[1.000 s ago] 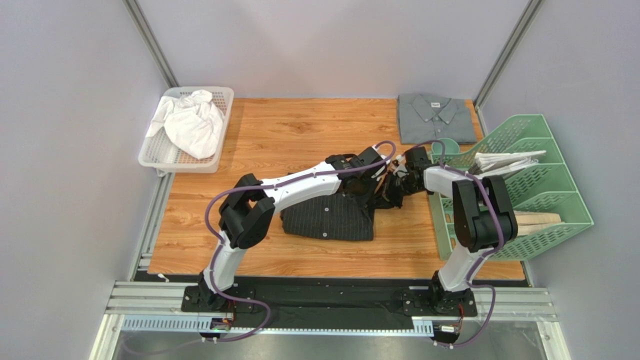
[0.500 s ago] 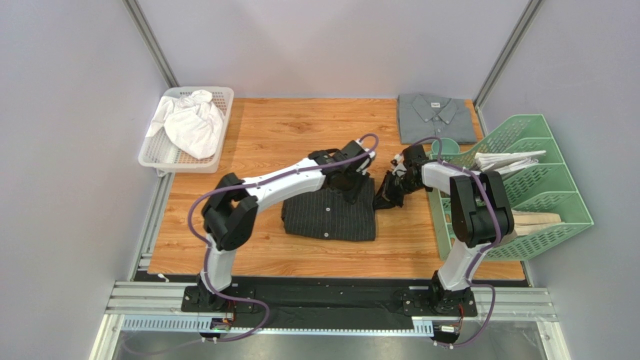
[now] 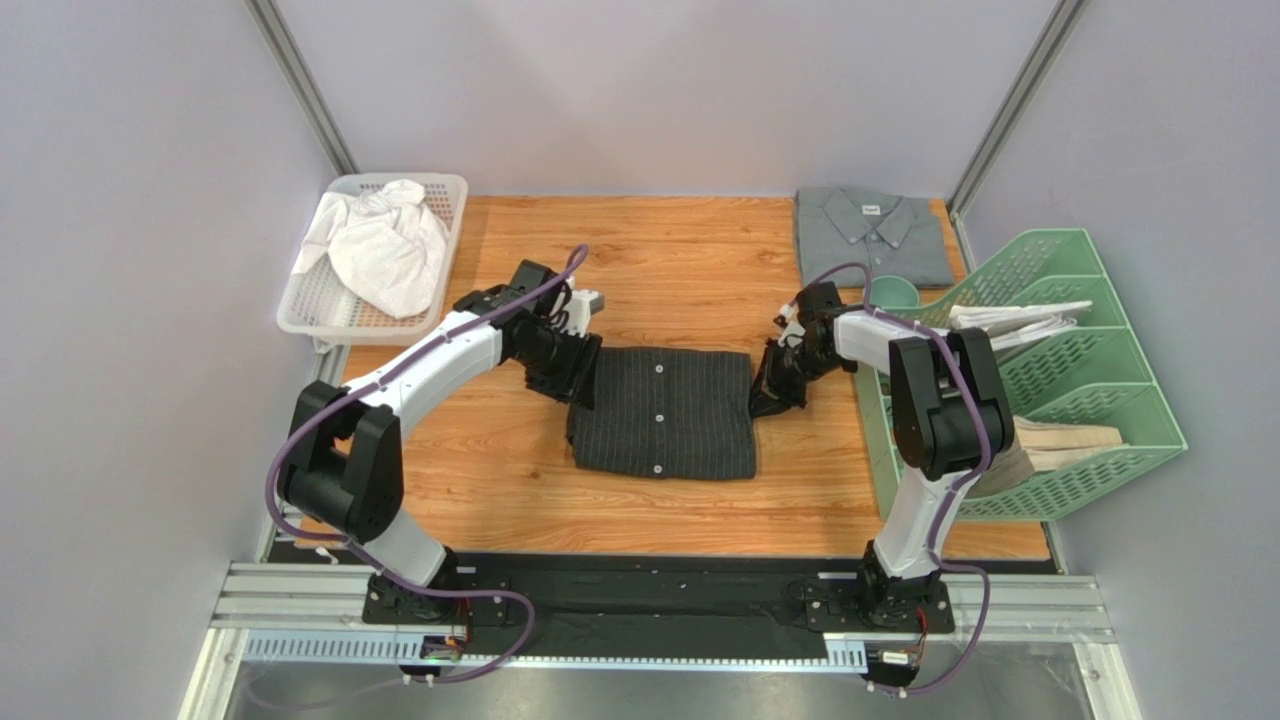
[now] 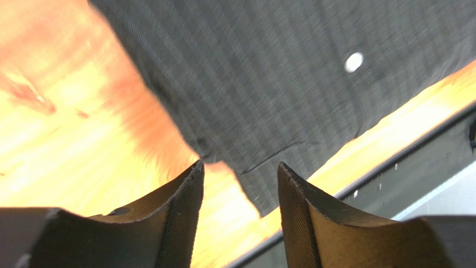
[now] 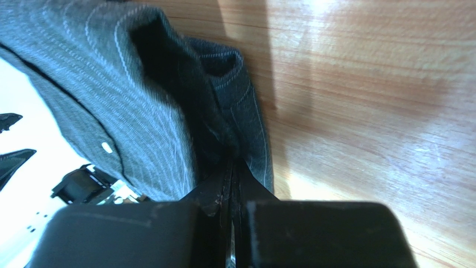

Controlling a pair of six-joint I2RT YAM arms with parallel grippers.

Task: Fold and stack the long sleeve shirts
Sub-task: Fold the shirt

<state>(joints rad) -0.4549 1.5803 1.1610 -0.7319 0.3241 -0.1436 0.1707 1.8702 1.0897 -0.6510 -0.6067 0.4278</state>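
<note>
Black shirt (image 3: pixel 661 413) lay folded mid-frame; right claw (image 5: pixel 233 167) pinched its edge, left claw (image 4: pixel 240 167) gaped empty. Next, likely: close left claw on its left edge.

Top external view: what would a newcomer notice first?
The black pinstriped shirt lies folded mid-table. Its right edge is bunched up in the shut right gripper, while the left gripper hangs open by its far-left corner. A folded grey shirt sits at the far right corner, and a crumpled white cloth fills the white basket at far left.
</note>
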